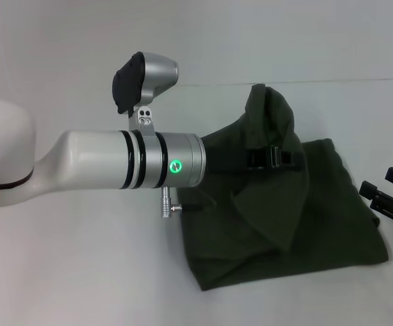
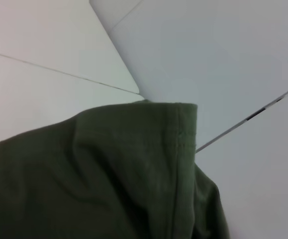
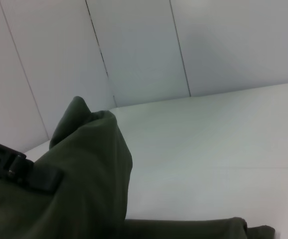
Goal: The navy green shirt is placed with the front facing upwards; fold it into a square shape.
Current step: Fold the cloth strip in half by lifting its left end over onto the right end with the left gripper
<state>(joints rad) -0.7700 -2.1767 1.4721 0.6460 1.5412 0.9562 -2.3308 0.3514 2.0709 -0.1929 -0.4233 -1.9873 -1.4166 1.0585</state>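
The navy green shirt (image 1: 311, 217) lies bunched on the white table (image 1: 81, 272), plain green side showing and no lettering visible. My left arm reaches across from the left, and my left gripper (image 1: 276, 159) is shut on a fold of the shirt, holding it up in a peak above the rest. The left wrist view shows a stitched hem of the shirt (image 2: 178, 134) held up. In the right wrist view the raised shirt (image 3: 84, 169) fills the near side, with the left gripper (image 3: 12, 169) clamped on it. My right gripper (image 1: 388, 192) hovers open just off the shirt's right edge.
The table's far edge (image 1: 332, 81) meets a pale panelled wall (image 3: 134, 50). Bare table surface lies to the left and front of the shirt. The thick white left forearm (image 1: 101, 166) hides the table behind it.
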